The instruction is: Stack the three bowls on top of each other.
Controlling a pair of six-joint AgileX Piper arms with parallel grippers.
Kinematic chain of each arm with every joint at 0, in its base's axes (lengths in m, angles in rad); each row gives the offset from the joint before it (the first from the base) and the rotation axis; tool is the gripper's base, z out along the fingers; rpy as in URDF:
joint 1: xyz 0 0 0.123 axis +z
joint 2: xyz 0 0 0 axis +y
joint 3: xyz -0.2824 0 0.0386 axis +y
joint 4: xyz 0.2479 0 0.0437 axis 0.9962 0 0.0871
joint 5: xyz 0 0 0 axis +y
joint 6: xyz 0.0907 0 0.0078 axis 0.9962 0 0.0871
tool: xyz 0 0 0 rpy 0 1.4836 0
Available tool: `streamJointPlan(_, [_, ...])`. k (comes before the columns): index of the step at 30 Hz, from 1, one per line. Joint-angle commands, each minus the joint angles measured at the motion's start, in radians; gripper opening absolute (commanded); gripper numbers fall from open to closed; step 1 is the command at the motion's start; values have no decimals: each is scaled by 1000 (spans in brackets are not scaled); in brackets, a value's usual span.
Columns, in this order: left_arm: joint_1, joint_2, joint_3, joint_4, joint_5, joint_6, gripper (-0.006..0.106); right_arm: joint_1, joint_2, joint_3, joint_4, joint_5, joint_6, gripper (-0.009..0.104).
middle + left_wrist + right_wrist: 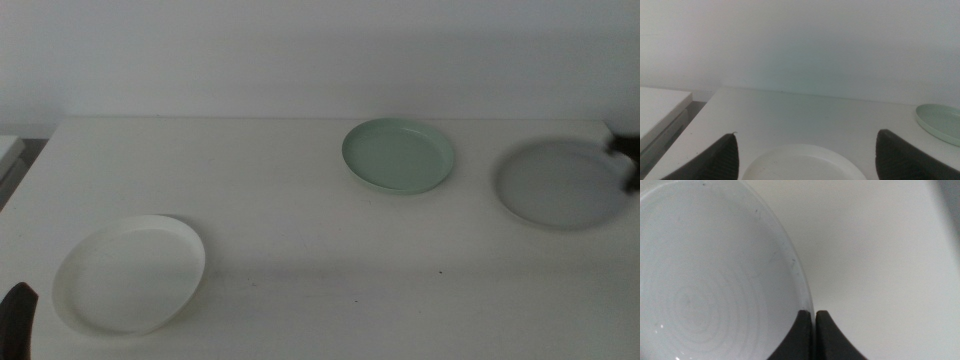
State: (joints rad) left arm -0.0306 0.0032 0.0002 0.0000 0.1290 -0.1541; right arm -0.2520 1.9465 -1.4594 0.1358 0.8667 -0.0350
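In the middle view, three bowls are seen spread over a white worktop (280, 200): the white bowl (130, 273) is set at the near left, the pale green bowl (398, 155) lies farther back near the centre, and the light grey bowl (565, 183) is placed at the far right, each well apart from the others. The right gripper (627, 160) is seen as a dark shape at the picture's right edge, against the grey bowl's outer rim, while the left gripper (18, 318) is shown only as a dark tip at the bottom left corner, just beside the white bowl. In the left wrist view, the left gripper (805, 157) is held with its jaws wide apart above the near part of the white bowl (805, 162), and the pale green bowl (942, 122) is glimpsed farther off on the worktop (805, 115). In the right wrist view, the right gripper (814, 325) is shown with its jaws pressed together on the rim of the light grey bowl (705, 280), the thin edge being pinched between them.
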Motion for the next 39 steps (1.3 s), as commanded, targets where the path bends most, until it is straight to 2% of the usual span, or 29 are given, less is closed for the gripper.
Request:
streamJointPlan(1, [1, -3, 0, 0, -13, 0, 94, 83, -70, 1, 34, 19, 8, -2])
streamJointPlan(4, [1, -3, 0, 0, -13, 0, 94, 206, -93, 1, 64, 31, 8, -2])
streamJointPlan(8, [1, -3, 0, 0, -13, 0, 94, 340, -78, 1, 145, 27, 8, -2])
streamJointPlan(17, [1, -3, 0, 0, -13, 0, 94, 534, 7, 1, 199, -15, 20, -2])
streamJointPlan(25, [1, -3, 0, 0, -13, 0, 94, 578, 79, 1, 244, -60, 20, -2])
streamJointPlan(39, [1, -3, 0, 0, -13, -1, 94, 580, 135, 1, 241, -70, 16, -2])
